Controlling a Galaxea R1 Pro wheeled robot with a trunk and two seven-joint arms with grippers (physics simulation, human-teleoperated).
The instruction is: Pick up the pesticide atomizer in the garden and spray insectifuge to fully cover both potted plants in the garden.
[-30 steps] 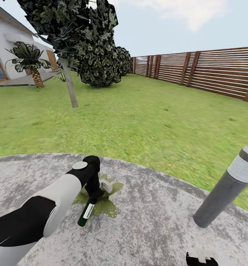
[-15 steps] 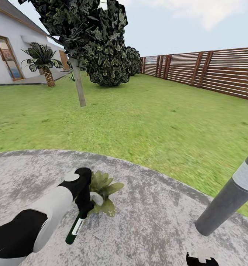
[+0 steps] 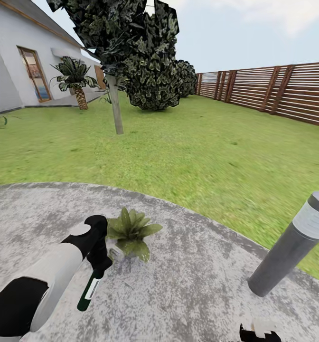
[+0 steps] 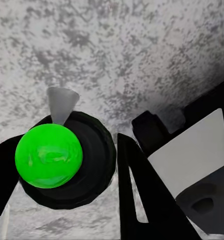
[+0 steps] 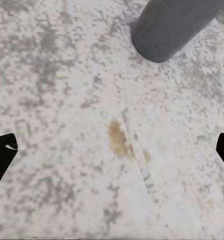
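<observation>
On the round stone paving (image 3: 188, 285), item held: pesticide atomizer (image 3: 89, 291), clenched in my left pincer (image 3: 101, 262), hanging tilted just beside one potted plant (image 3: 130, 231); my right pincer (image 5: 112, 150) spread wide near the grey post lamp (image 3: 292, 242).

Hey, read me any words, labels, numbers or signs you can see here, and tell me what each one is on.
No text is readable.
White label on the pesticide atomizer held in the left end effector: too small and blurred to read.
Post lamp: a red dot, no writing.
</observation>
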